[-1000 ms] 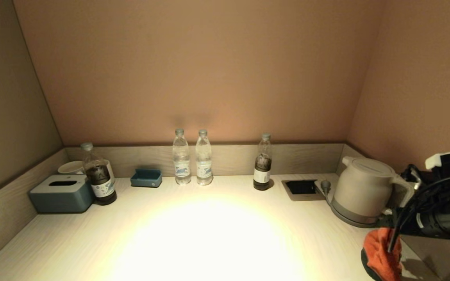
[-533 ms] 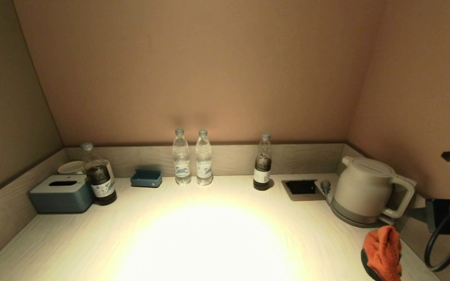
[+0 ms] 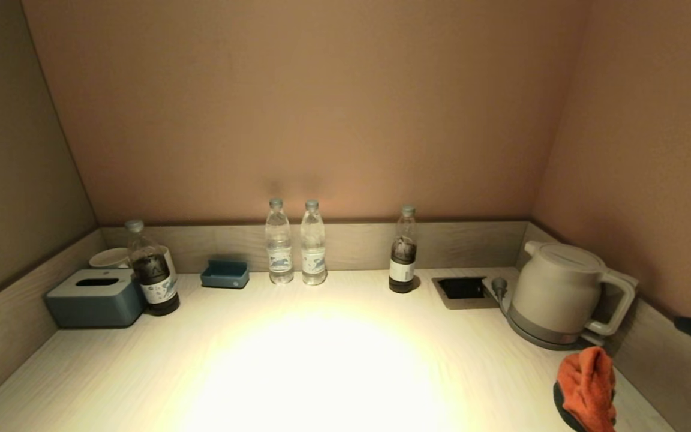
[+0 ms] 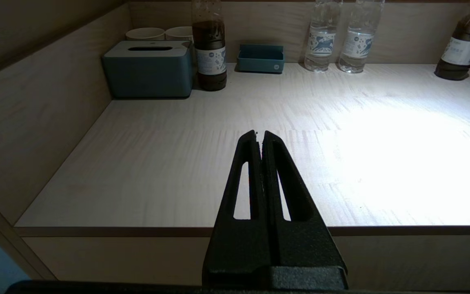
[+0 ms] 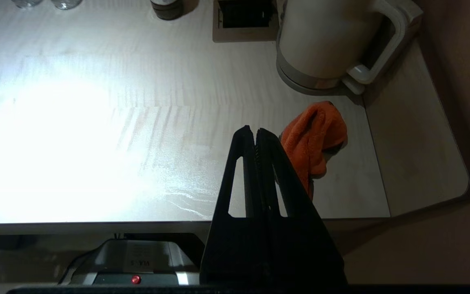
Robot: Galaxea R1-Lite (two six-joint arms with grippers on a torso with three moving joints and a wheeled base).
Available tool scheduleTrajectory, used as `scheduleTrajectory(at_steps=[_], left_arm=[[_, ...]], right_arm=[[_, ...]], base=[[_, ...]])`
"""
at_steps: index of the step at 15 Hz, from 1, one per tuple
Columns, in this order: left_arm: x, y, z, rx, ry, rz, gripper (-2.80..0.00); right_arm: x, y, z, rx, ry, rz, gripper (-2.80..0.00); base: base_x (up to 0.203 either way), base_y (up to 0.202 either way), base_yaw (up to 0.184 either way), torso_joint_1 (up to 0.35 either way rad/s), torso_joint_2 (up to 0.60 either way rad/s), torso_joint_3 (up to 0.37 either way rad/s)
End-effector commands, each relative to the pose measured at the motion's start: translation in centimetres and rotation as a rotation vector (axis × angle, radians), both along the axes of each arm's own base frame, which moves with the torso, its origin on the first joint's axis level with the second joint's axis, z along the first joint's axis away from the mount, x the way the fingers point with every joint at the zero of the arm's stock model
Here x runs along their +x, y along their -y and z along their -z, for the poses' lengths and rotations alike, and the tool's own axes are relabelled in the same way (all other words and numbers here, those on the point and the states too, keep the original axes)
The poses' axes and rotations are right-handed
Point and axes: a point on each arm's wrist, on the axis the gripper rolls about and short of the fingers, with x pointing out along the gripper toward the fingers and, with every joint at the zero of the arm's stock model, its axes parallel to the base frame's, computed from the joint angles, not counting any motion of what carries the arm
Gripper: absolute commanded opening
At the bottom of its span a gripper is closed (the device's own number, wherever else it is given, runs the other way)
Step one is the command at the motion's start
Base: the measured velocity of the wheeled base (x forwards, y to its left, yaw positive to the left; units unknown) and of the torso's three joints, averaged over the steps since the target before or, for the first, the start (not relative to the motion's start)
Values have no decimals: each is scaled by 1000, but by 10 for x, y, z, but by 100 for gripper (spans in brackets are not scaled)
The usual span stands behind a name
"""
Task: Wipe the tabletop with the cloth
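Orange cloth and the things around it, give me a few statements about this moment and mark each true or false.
1. The orange cloth lies bunched on the tabletop near the kettle. True.
2. The right hand grips the cloth. False: it is shut on nothing, back near the table's front edge, apart from the cloth.
3. Two clear water bottles stand side by side at the back wall. True.
4. The kettle lies tipped on its side. False: it stands upright on its base.
5. The left hand is open. False: it is shut and empty above the table's left part.
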Motion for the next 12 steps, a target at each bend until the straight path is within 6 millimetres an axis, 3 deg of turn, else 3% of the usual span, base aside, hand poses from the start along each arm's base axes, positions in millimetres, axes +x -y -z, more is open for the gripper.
scheduleTrajectory(at_steps=[1,6,9,12], left_arm=[[0,0,0,-1,0,0,-280],[0,0,0,-1,0,0,-280],[0,0,0,-1,0,0,-280],[0,0,0,-1,0,0,-280]], right_arm=[[-51,-17,-11,-5,134,-73,-280],[-128,-36,-30,-24,323,-167,-280],[-153,-36,-33,-15,387,-158,-280],[-183,-23,-22,-24,458,-130,-280]], base=[[0,0,0,0,0,0],[0,0,0,0,0,0],[0,0,0,0,0,0],[0,0,0,0,0,0]])
